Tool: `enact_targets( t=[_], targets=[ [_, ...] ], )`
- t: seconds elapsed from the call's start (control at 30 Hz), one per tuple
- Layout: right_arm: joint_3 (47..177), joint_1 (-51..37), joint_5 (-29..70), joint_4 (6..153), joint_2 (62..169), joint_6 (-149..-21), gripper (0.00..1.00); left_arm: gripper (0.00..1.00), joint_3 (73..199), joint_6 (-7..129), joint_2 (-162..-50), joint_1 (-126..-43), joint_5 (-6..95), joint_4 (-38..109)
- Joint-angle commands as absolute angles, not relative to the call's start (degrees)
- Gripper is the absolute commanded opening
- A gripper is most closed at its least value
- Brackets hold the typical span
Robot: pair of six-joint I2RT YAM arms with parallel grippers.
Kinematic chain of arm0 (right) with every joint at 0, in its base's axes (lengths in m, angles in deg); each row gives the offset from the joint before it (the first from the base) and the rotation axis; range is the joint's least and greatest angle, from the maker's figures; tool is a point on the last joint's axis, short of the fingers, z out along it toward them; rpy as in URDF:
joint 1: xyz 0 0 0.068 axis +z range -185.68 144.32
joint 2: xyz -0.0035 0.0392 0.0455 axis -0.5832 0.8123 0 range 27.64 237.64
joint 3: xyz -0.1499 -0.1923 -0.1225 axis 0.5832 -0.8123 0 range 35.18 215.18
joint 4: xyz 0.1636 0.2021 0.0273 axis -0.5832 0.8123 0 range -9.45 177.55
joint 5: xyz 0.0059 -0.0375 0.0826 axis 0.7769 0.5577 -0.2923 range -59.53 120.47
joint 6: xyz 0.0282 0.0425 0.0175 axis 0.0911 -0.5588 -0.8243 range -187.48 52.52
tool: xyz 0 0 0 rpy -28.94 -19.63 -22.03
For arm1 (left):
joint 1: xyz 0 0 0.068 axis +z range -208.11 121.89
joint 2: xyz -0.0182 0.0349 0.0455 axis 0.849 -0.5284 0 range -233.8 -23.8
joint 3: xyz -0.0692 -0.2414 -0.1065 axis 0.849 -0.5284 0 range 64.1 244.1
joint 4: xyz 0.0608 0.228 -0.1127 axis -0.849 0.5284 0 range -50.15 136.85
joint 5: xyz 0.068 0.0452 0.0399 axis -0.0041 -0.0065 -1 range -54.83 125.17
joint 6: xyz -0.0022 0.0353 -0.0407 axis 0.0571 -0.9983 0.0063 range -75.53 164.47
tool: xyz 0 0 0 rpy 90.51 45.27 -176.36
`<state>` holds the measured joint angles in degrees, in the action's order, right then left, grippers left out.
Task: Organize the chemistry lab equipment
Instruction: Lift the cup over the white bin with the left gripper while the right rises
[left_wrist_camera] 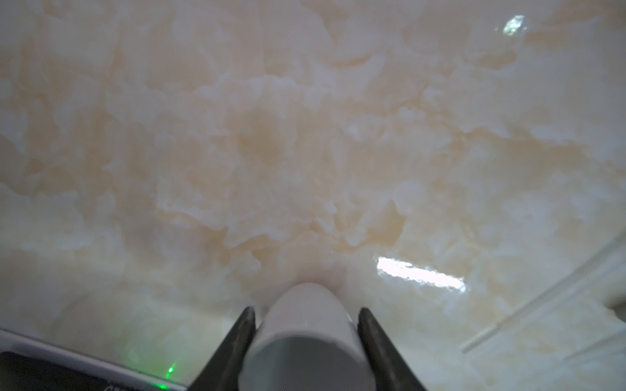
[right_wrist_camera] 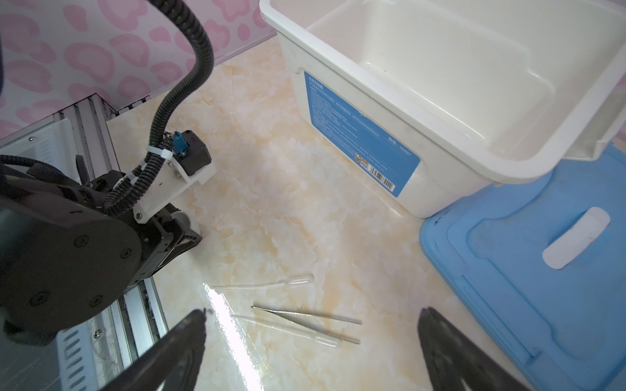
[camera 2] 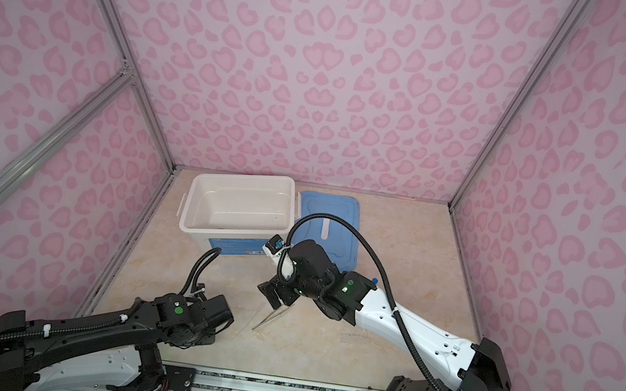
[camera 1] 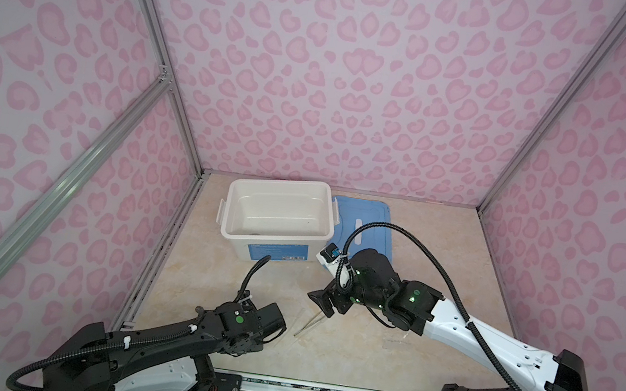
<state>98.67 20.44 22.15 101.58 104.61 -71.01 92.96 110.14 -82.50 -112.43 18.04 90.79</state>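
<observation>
1. The left gripper (left_wrist_camera: 306,309) is down at the near left of the marble-patterned table (camera 1: 383,362). Its two dark fingers (left_wrist_camera: 244,338) pinch a small white round dish (left_wrist_camera: 305,338), one on each side and right against its wall.
2. The dish sits low over the tabletop. The left wrist view does not show whether its base touches the surface, and in both top views the arm's wrist hides it.
3. The right gripper (right_wrist_camera: 315,310) hangs near the middle of the table, reaching across from the right. Its jaws are spread wide and hold nothing.
4. Directly below it lie the metal tweezers (right_wrist_camera: 305,315), flat on the table with their legs splayed. In a top view they show as a thin slanted line (camera 1: 311,324) just right of the left gripper.
5. A clear dropper (right_wrist_camera: 271,283) lies flat just beside the tweezers, apart from them.
6. A thin clear stick (right_wrist_camera: 288,326) lies along the tweezers' legs — rod or second dropper, the pictures are too faint to tell.
7. At the far side stands a white bin (camera 1: 275,240) with a blue label on its near wall.
8. A blue lid (camera 1: 372,222) lies flat just to the bin's right — its left edge tucked under the bin's side latch.
</observation>
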Motion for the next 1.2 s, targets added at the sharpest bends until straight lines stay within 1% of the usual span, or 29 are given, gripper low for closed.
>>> enact_targets(
  t=[0.0, 0.07, 0.23, 0.33, 0.43, 0.57, 0.8, 0.97, 1.17],
  targets=[
    [98.3, 20.7, 22.3, 100.7, 104.9, -71.9, 0.98, 0.43, 94.7, 109.0, -81.3, -112.3, 15.6, 93.2],
    [98.3, 20.7, 22.2, 100.3, 104.8, -72.2, 0.98, 0.41, 96.3, 108.2, -80.1, -112.2, 15.0, 94.5],
    [97.8, 20.6, 22.6, 97.1, 104.3, -72.9, 0.98, 0.41, 103.6, 104.5, -78.4, -110.9, 13.3, 99.8],
    [98.6, 20.1, 23.5, 93.9, 104.7, -75.7, 0.98, 0.4, 109.9, 99.3, -78.6, -107.7, 12.6, 102.2],
    [100.0, 19.1, 23.4, 92.2, 104.9, -77.4, 0.98, 0.4, 116.7, 92.3, -79.7, -102.7, 13.2, 101.6],
    [102.8, 17.3, 23.2, 92.3, 105.5, -78.1, 0.98, 0.4, 127.5, 83.4, -84.4, -95.8, 13.8, 101.3],
    [108.3, 13.9, 23.4, 94.0, 107.4, -78.3, 0.98, 0.4, 146.1, 72.7, -95.4, -86.6, 16.8, 99.8],
    [114.6, 10.9, 23.0, 96.5, 111.9, -78.5, 0.98, 0.4, 155.4, 68.7, -103.8, -78.4, 20.0, 97.7],
    [122.2, 8.1, 19.9, 96.2, 118.9, -78.8, 0.98, 0.4, 164.6, 66.3, -113.9, -71.5, 23.8, 96.0]
  ],
)
